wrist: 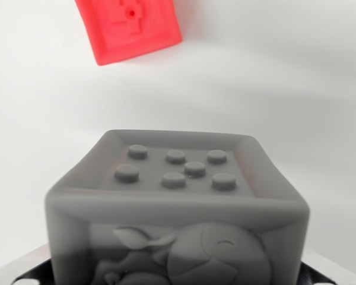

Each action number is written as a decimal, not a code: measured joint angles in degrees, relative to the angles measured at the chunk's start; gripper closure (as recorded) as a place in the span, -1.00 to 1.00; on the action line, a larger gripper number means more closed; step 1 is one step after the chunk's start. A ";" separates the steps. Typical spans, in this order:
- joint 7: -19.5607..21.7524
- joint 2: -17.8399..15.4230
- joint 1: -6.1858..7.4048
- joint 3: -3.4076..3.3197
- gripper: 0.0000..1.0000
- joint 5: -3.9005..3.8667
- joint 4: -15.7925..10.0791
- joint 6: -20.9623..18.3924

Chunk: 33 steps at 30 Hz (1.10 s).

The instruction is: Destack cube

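Grey cube (177, 208) close below camera, red cube (129, 27) beyond

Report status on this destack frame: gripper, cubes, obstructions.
Gripper fingers barely visible at bottom corners, state unclear. Grey cube fills the near view, studded top up. Red cube apart on the white surface, tilted in view. Nothing between them.

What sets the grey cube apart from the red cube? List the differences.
The grey cube fills the lower part of the wrist view, close to the camera; the red cube sits farther off at the top edge, partly cropped. The grey cube faces the camera squarely; the red cube is turned askew. The grey cube's top carries round studs; the red cube's top shows a stepped relief. Both have a raised rim around a recessed top.
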 joint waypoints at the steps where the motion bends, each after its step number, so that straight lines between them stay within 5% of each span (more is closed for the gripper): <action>1: 0.23 -0.11 0.00 -0.06 1.00 0.03 -0.34 0.22; 12: 2.04 -0.53 -0.01 -0.54 1.00 0.19 -3.21 2.85; 33: 2.36 8.11 0.17 -0.88 1.00 0.07 -2.75 10.81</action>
